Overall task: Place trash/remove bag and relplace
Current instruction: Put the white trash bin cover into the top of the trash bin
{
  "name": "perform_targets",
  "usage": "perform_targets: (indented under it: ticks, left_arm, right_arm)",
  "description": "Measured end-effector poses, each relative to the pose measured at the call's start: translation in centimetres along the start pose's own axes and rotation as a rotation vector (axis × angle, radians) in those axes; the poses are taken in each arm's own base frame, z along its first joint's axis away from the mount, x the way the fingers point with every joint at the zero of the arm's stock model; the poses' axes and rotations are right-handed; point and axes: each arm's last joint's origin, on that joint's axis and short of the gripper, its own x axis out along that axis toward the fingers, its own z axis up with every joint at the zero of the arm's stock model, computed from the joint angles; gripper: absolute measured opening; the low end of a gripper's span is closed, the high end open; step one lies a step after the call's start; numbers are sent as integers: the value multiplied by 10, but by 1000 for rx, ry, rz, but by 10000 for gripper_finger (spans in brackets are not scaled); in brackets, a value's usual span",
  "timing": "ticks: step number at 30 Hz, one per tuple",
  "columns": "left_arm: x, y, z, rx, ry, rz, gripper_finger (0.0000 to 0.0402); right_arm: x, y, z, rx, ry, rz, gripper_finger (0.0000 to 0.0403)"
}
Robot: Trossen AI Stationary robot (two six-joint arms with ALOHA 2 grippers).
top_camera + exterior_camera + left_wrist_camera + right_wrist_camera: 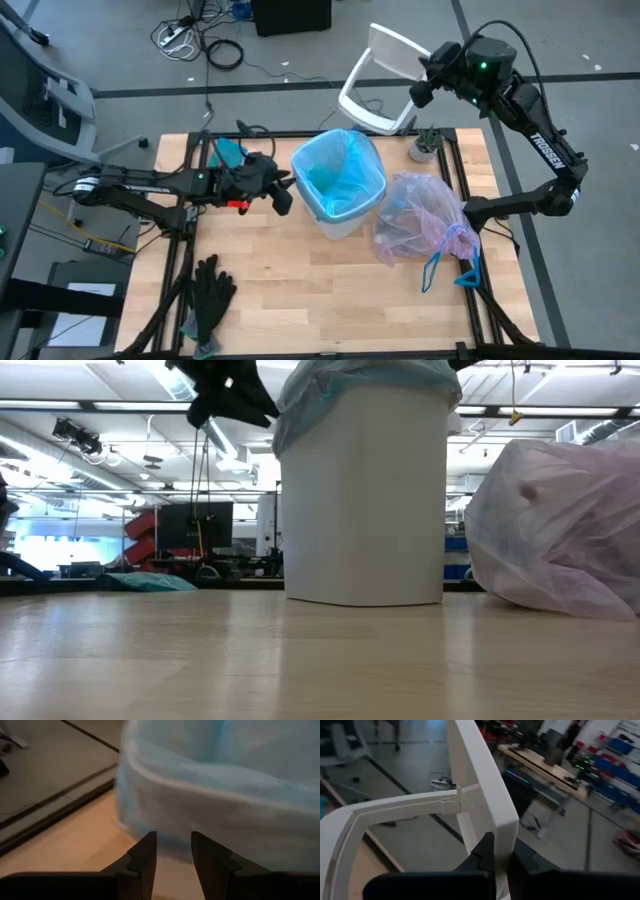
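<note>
A white bin [345,215] stands on the table, lined with a light-blue bag [338,175]. To its right the pale pink-lavender bag [420,215] lies full on the table, its blue ties [452,268] trailing toward the near edge. No loose trash shows. My left gripper [285,197] hovers open just left of the bin, facing its blue-lined rim [210,775] without touching it. My right gripper [418,92] is raised beyond the table's far edge, shut on a white bin lid frame [375,80]. In the low view the bin [365,500] and bag [560,530] stand side by side. My right gripper pinches the white lid frame by one edge of its rim [500,827] between the two fingers. The frame is lifted clear, held tilted in the air past the table's far edge, and the rest of it [395,807] stretches away from the fingers.
Black gloves [205,295] lie near the table's near left corner. A small potted plant [425,145] sits at the far edge, right of the bin. A teal object [230,152] lies behind the left arm. Bare wood [300,290] spreads in front of the bin.
</note>
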Motion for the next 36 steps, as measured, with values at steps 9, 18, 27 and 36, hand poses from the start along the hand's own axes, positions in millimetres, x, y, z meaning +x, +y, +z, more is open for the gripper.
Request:
perform_targets:
  ticks: [9, 18, 27, 36]
  left_arm:
    - [23, 18, 17, 15, -117, 83, 131]
    - [55, 39, 34, -37, -247, 162, 131]
    - [76, 43, 38, -65, -273, 55, 131]
    - [22, 51, 59, -48, -367, 77, 131]
  right_arm:
    - [-17, 6, 5, 100, -84, 209, 12]
    - [-22, 24, 7, 120, -82, 361, 12]
    - [-24, 44, 10, 87, -102, 543, 12]
    - [-15, 54, 7, 51, -75, 634, 12]
